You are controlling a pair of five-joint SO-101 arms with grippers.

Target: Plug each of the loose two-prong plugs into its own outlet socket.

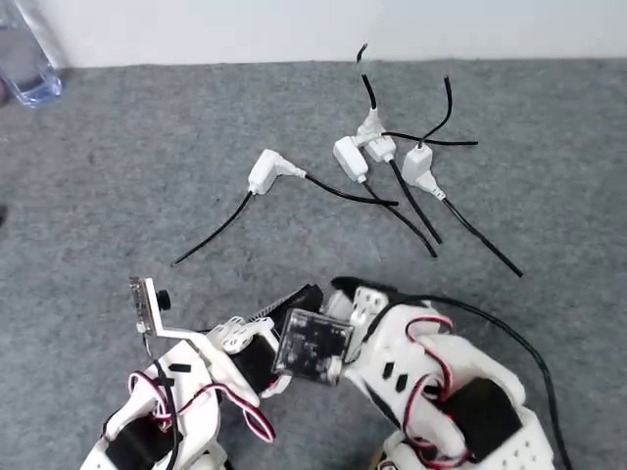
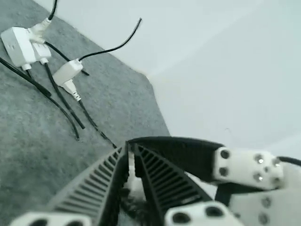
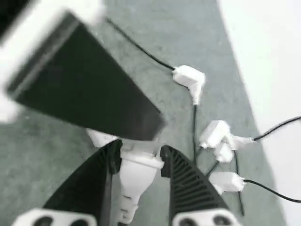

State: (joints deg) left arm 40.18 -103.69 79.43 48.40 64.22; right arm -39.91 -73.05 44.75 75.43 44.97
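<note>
From above, the gray surface [image 1: 98,196] holds one lone plug [image 1: 266,171] near the middle of the frame, with a black cord at each end. To its right lies a bunch [image 1: 350,157] of white plugs, close together, with their black cords crossing. Both arms sit at the bottom edge, the left arm [image 1: 167,411] at lower left and the right arm [image 1: 441,392] at lower right. Their front ends meet in the lower middle, well apart from the plugs.

From the left wrist, the left gripper [image 2: 131,148] has its black fingers [image 2: 160,179] almost pressed together. A bit of white shows in the thin gap, but I cannot tell what it is. The bunch [image 2: 19,44] lies at upper left on the gray surface [image 2: 28,141].

From the right wrist, the right gripper [image 3: 141,150] pinches a white held plug [image 3: 136,176] between its two fingers. A big black part [image 3: 84,94] crosses the upper left, just above the held plug. The lone plug [image 3: 189,76] lies at upper right and the bunch [image 3: 216,134] at the right.
</note>
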